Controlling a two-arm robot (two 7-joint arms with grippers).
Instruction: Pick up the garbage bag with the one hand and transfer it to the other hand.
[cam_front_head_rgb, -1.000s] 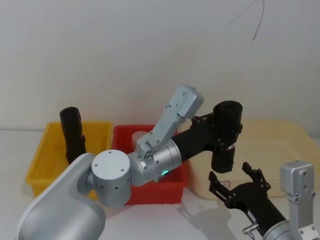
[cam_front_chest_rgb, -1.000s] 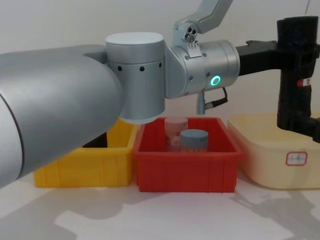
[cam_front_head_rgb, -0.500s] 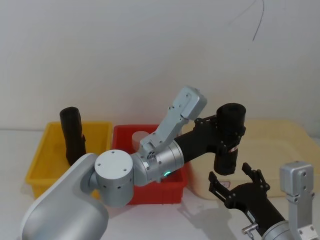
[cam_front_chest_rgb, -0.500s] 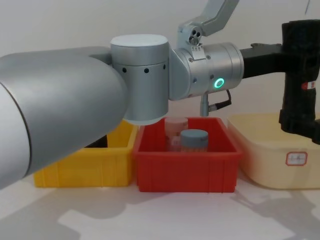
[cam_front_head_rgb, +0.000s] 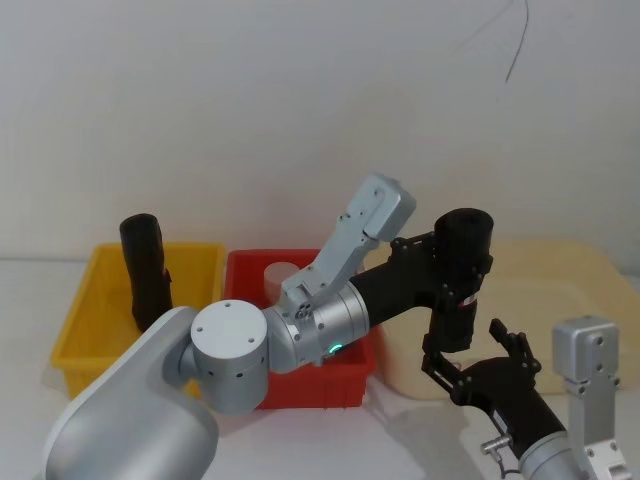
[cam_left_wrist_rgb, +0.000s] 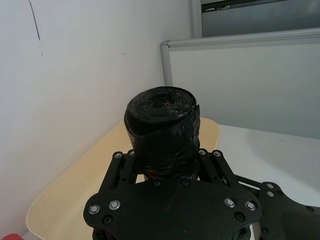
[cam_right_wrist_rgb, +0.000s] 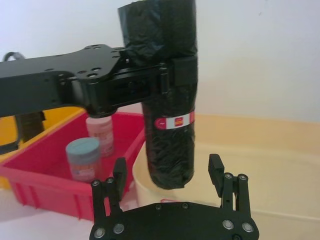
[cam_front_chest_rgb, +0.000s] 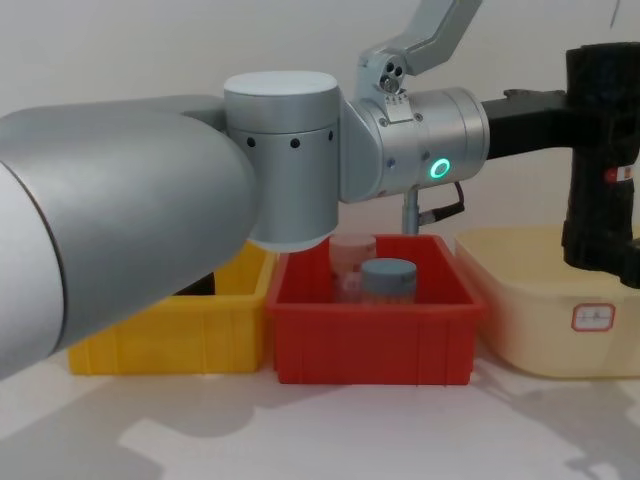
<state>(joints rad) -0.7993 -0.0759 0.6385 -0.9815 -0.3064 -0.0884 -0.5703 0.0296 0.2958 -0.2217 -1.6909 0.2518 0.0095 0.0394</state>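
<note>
Left gripper (cam_front_head_rgb: 452, 268) holds garbage bag (cam_front_head_rgb: 453, 322) over right gripper (cam_front_head_rgb: 471, 347)

garbage bag (cam_right_wrist_rgb: 170, 145): wrinkled, glossy black plastic film. my left gripper (cam_front_head_rgb: 460, 265) is matt black, its arm casing (cam_front_chest_rgb: 420, 140) smooth silver metal. red bin (cam_front_chest_rgb: 370, 350): glossy plastic.

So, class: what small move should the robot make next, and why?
Probably raise the right gripper a little, so its open fingers bracket the garbage bag below its label. The left gripper clamps the upright roll higher up, and the right one's fingers only reach its bottom end.
</note>
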